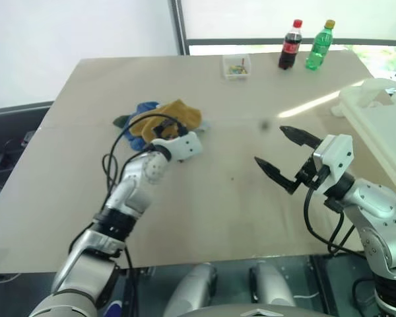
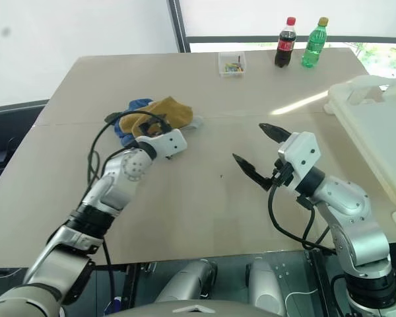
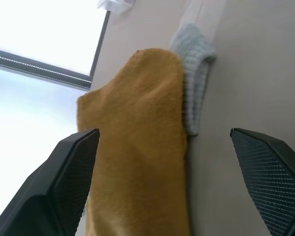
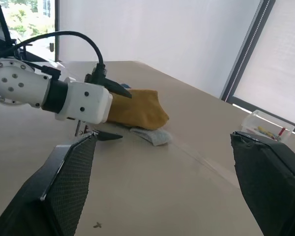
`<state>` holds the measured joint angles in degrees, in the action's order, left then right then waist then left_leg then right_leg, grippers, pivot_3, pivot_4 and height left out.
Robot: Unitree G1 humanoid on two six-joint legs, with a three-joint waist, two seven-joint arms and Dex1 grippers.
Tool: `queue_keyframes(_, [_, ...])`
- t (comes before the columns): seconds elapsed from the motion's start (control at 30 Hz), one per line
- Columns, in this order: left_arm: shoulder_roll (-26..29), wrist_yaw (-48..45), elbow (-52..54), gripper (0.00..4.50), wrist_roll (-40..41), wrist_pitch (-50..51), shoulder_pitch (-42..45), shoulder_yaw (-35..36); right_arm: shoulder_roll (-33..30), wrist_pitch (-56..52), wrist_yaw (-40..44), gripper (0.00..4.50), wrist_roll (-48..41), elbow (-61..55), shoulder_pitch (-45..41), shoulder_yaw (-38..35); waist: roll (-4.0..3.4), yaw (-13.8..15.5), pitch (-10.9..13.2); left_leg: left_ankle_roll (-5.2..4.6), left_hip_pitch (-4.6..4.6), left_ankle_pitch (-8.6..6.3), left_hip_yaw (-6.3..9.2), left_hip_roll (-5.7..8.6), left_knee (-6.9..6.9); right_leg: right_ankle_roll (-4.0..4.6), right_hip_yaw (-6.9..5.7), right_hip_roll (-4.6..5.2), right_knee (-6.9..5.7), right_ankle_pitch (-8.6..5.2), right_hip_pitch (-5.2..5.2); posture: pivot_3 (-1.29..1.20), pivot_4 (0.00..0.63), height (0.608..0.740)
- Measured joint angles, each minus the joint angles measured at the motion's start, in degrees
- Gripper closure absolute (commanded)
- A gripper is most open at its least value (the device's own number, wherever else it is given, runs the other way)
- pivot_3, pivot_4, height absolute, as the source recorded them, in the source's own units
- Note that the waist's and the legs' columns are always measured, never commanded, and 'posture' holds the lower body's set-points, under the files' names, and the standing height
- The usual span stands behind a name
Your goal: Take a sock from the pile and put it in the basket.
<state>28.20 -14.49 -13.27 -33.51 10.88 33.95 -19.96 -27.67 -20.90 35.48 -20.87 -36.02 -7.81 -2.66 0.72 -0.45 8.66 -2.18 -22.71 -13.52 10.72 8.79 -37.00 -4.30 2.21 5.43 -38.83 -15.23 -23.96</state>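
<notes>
The pile (image 1: 160, 119) lies at the table's middle left, with a mustard-yellow sock (image 1: 180, 114) on top, blue socks (image 1: 145, 109) behind it and a light grey one (image 3: 194, 73) at its right edge. My left gripper (image 4: 113, 112) is at the near side of the pile, open, one finger on each side of the mustard sock's end. My right gripper (image 1: 269, 144) hovers open over bare table to the right of the pile, with nothing between its fingers. The basket (image 1: 383, 125), pale white with a thick rim, stands at the table's right edge.
A small clear box (image 1: 236, 66) of coloured bits sits at the back of the table (image 1: 218, 198). A cola bottle (image 1: 290, 45) and a green bottle (image 1: 320, 45) stand at the back right. Bare tabletop stretches between the pile and the basket.
</notes>
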Motion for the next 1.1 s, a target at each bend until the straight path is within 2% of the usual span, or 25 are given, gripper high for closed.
queue_keyframes(0.13, [-1.9,1.2,-2.5,2.48,-0.8,0.0,1.3,-0.4,0.0,0.0,-0.1,0.00,0.1,0.1,-0.2,0.0,0.00,-0.2,0.0,-0.01,0.00,0.00,-0.01,0.00,-0.03,-0.02,0.02,-0.01,-0.01,0.01,0.00,0.00,0.150,0.740])
queue_keyframes(0.7, [-5.4,6.0,-12.8,2.48,-2.1,-1.6,7.0,-0.5,-0.6,1.1,0.1,0.00,1.8,1.3,-1.1,1.3,0.02,-0.3,0.0,-0.02,-0.07,-0.01,0.01,0.01,-0.18,-0.05,-0.01,-0.01,-0.06,0.03,0.00,0.00,0.150,0.740])
queue_keyframes(0.8, [-5.4,6.0,-14.2,3.34,-2.1,-2.0,7.1,-0.5,-0.6,1.1,0.1,0.00,1.9,1.3,-1.1,1.3,0.02,-0.2,0.0,-0.02,-0.07,-0.01,0.01,0.02,-0.19,-0.06,-0.01,-0.01,-0.05,0.03,0.00,0.00,0.150,0.740])
queue_keyframes(0.87, [-5.4,6.2,-14.7,4.32,-2.2,-2.4,7.4,-0.5,-0.7,1.1,0.0,0.00,1.9,1.3,-1.1,1.3,0.02,-0.2,0.0,-0.02,-0.08,-0.01,0.01,0.02,-0.20,-0.06,-0.01,0.00,-0.05,0.03,0.01,0.00,0.150,0.740])
queue_keyframes(0.9, [-5.4,6.2,-14.7,4.48,-2.2,-2.4,7.5,-0.5,-0.7,1.1,0.0,0.00,1.9,1.3,-1.1,1.3,0.03,-0.1,0.0,-0.02,-0.07,-0.01,0.00,0.02,-0.20,-0.06,-0.01,0.00,-0.05,0.03,0.01,0.00,0.150,0.740])
queue_keyframes(1.1, [-5.3,6.2,-14.5,4.48,-2.2,-2.7,7.6,-0.4,-1.0,1.1,0.0,0.00,1.9,1.3,-1.1,1.3,0.05,-0.1,0.0,-0.02,-0.07,-0.01,0.01,0.02,-0.21,-0.07,-0.01,0.00,-0.06,0.04,0.01,0.00,0.150,0.740])
